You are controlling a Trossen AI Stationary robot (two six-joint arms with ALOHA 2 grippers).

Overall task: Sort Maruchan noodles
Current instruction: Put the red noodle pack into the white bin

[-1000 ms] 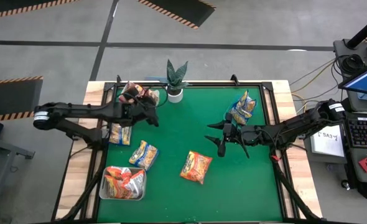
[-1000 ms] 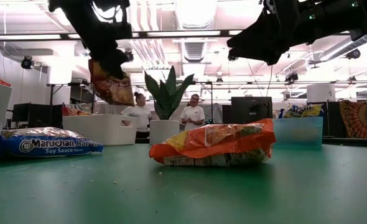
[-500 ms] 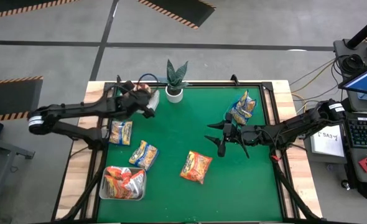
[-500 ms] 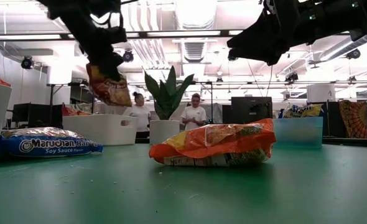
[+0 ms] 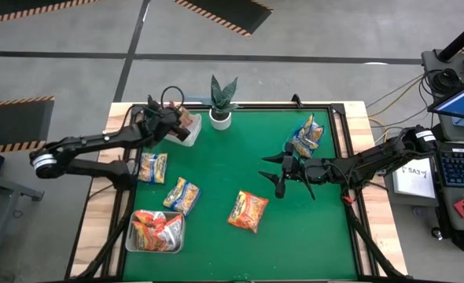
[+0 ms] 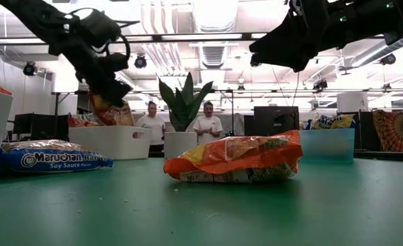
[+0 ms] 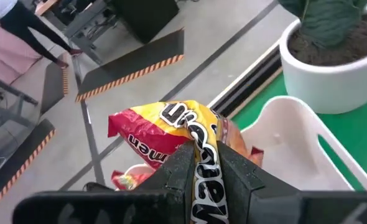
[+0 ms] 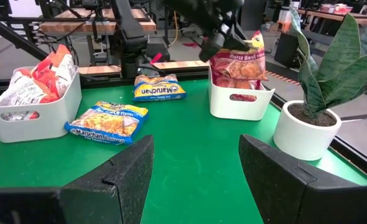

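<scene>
My left gripper [image 5: 174, 120] is shut on a red-and-yellow noodle packet [image 7: 165, 124] above the white tray [image 5: 187, 134] at the table's far left. That tray holds more red packets [image 8: 236, 81]. An orange packet [image 5: 248, 211] lies flat mid-table, and two blue-and-yellow packets [image 5: 182, 195] [image 5: 152, 167] lie flat to its left. My right gripper [image 5: 273, 174] hovers open right of centre, with nothing between its fingers. My left gripper pinches the packet's upper end [image 7: 201, 142] between its two fingers. The fingers [image 8: 216, 42] slant down onto it from the table's left. The packet [image 8: 241, 60] hangs upright below them, its lower end at the tray's rim; whether it touches the packets inside I cannot tell.
A potted plant [image 5: 221, 106] stands at the far edge beside the tray. A white tray [image 5: 157, 232] of orange packets sits at the near left. A tray [image 5: 306, 136] of blue-and-yellow packets is at the far right. People stand in the room beyond the table [image 6: 205, 126].
My left gripper has swung toward the table's far left corner and come down, carrying the packet along above the far-left tray. The packet now hangs lower, at the tray's rim. My right gripper has kept still.
</scene>
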